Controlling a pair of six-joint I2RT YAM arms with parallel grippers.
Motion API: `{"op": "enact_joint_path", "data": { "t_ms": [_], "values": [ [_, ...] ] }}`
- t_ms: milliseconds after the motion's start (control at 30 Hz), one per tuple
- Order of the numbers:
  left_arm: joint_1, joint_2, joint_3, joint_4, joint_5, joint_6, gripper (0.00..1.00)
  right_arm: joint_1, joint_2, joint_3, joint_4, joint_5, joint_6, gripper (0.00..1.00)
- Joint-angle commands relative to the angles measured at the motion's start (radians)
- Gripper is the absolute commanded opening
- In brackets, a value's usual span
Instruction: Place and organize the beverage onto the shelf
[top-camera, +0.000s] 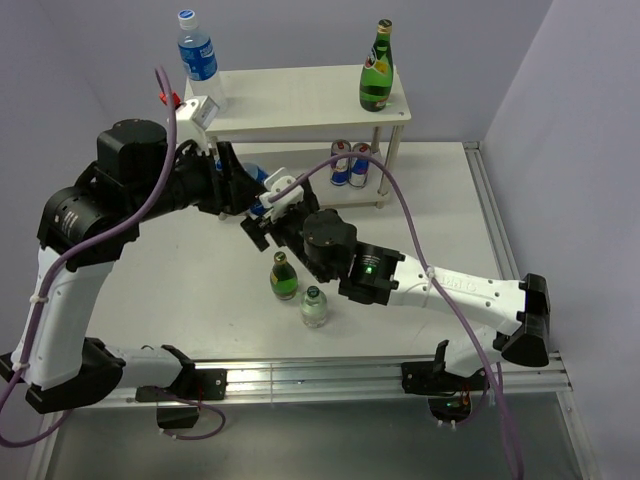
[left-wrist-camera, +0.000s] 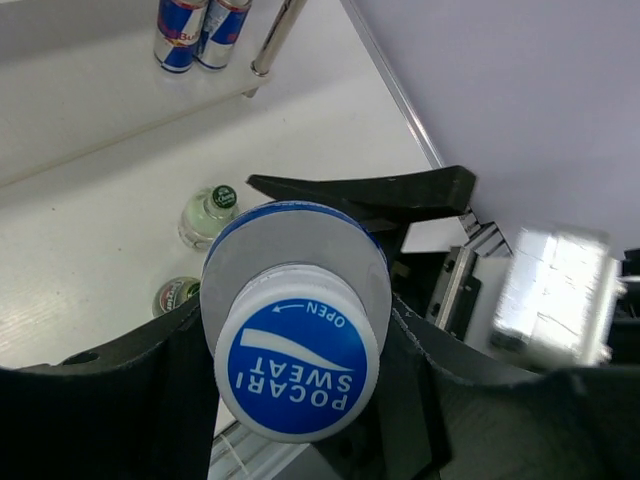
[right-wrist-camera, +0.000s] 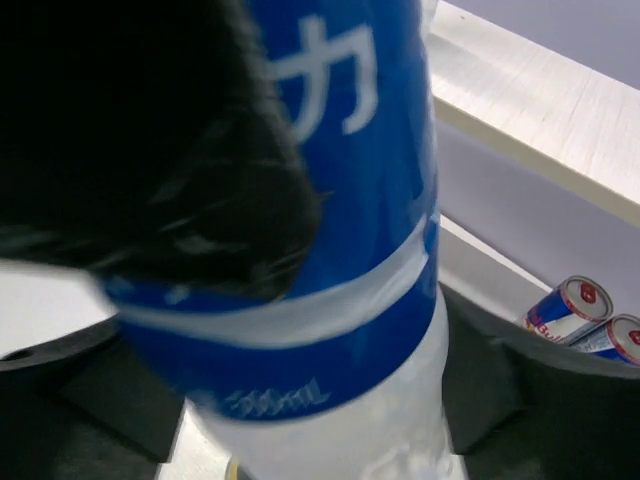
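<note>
The white bench (top-camera: 200, 300) carries the pale two-tier shelf (top-camera: 300, 100) at its far edge. On the shelf's top board, a blue-labelled water bottle (top-camera: 198, 50) stands at the left end and a green glass bottle (top-camera: 376, 70) at the right end. Two Red Bull cans (top-camera: 350, 165) stand together on its lower board, toward the right. In front of the shelf, a small green bottle (top-camera: 283, 277) and a clear green-capped bottle (top-camera: 314, 307) stand just beside each other on the bench.

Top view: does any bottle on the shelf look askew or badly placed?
Yes. The blue-label bottle stands at the very left corner of the top board of the shelf and appears to lean outward, while the green bottle stands upright. The lean may be perspective.
</note>
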Motion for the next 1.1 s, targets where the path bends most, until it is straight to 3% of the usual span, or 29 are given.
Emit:
{"op": "enact_joint_path", "data": {
  "t_ms": [0,33,67,100,133,167,267,300,367,433,567,800,933,1067],
  "values": [
    [-0.004,-0.066,0.000,0.161,0.057,-0.044,0.00,0.006,0.019,0.026,0.049,0.025,-0.035,0.88],
    [-0.004,-0.074,-0.003,0.153,0.045,-0.042,0.00,0.008,0.028,0.031,0.047,0.023,-0.039,0.63],
    [-0.004,-0.077,-0.011,0.150,0.039,-0.042,0.00,0.008,0.033,0.035,0.049,0.026,-0.039,0.47],
    [-0.004,-0.079,-0.014,0.146,0.034,-0.041,0.00,0.006,0.039,0.044,0.046,0.034,-0.038,0.16],
    [-0.004,-0.082,-0.020,0.144,0.028,-0.038,0.00,0.008,0.042,0.048,0.046,0.037,-0.033,0.03],
    [-0.004,-0.082,-0.029,0.140,0.024,-0.036,0.00,0.008,0.044,0.051,0.046,0.041,-0.032,0.00],
    [-0.004,-0.083,-0.061,0.149,0.007,-0.032,0.00,0.006,0.041,0.054,0.044,0.029,-0.022,0.00],
    [-0.006,-0.083,-0.068,0.152,-0.005,-0.027,0.08,0.006,0.036,0.057,0.044,0.025,-0.015,0.00],
    [-0.004,-0.088,-0.089,0.179,-0.039,-0.021,0.47,0.008,0.028,0.058,0.046,0.021,-0.009,0.00],
    [-0.006,-0.109,-0.114,0.224,-0.068,0.004,0.99,0.008,0.019,0.066,0.044,0.020,-0.004,0.00],
    [-0.006,-0.145,-0.151,0.319,-0.194,0.041,0.99,0.008,0.024,0.098,0.035,0.041,-0.015,0.00],
    [-0.004,-0.293,-0.229,0.466,-0.578,0.123,0.99,-0.030,0.065,0.210,0.007,0.055,-0.010,0.00],
    [-0.004,-0.413,-0.382,0.524,-0.709,0.179,0.99,-0.139,0.119,0.342,-0.057,-0.015,0.088,0.00],
    [-0.006,-0.473,-0.625,0.566,-0.768,0.192,0.99,-0.257,0.217,0.579,-0.157,-0.101,0.175,0.00]
  ]
}}
